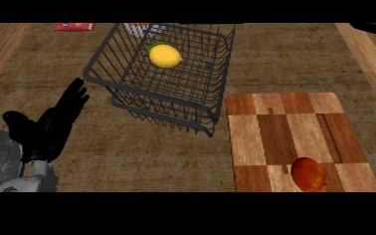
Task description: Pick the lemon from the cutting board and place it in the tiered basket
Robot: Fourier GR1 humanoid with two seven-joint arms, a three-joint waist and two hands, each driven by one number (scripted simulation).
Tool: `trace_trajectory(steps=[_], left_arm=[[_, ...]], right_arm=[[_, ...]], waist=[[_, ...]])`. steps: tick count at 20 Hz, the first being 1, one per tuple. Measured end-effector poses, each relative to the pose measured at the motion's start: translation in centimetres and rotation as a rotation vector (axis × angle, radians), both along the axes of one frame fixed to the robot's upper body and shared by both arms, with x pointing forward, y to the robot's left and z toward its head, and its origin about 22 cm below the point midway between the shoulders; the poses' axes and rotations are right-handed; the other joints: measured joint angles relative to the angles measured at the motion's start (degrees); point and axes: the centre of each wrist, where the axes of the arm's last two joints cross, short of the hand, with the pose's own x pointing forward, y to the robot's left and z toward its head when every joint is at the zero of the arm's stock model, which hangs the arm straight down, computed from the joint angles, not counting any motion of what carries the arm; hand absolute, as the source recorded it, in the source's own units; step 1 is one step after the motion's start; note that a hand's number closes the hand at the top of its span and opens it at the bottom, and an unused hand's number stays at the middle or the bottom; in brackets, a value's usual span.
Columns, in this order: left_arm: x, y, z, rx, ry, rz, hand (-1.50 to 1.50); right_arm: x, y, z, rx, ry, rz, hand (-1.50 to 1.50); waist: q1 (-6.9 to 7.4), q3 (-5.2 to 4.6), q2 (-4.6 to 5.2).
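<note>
The yellow lemon (165,56) lies inside the dark wire tiered basket (99,64), near its far side, with something green just behind it. The checkered wooden cutting board (283,129) lies to the right of the basket. A red-orange round fruit (308,174) rests on the board's near part. My left hand (51,124) stands open at the lower left, fingers straight and pointing up toward the basket, apart from it. My right hand does not show in this view.
A red packet (73,27) lies at the far left edge of the counter. A small red and white item (143,28) sits behind the basket. Bare brown countertop (147,154) spreads between my left hand and the board.
</note>
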Motion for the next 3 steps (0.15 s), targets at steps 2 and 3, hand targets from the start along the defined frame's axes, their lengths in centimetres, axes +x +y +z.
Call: trace_trajectory(steps=[2, 3], left_arm=[[-0.1, 0.0, 0.2, -0.002, 0.001, -0.005, 0.00], [-0.4, 0.1, 0.0, -0.001, 0.003, -0.005, 0.00]], right_arm=[[-1.0, -2.5, 0.5, -0.004, -0.004, -0.008, -1.50], [-1.6, -3.6, 0.6, -0.008, -0.006, -0.012, -1.50]], waist=[[0.11, 0.00, 0.01], [0.15, 0.00, 0.01]])
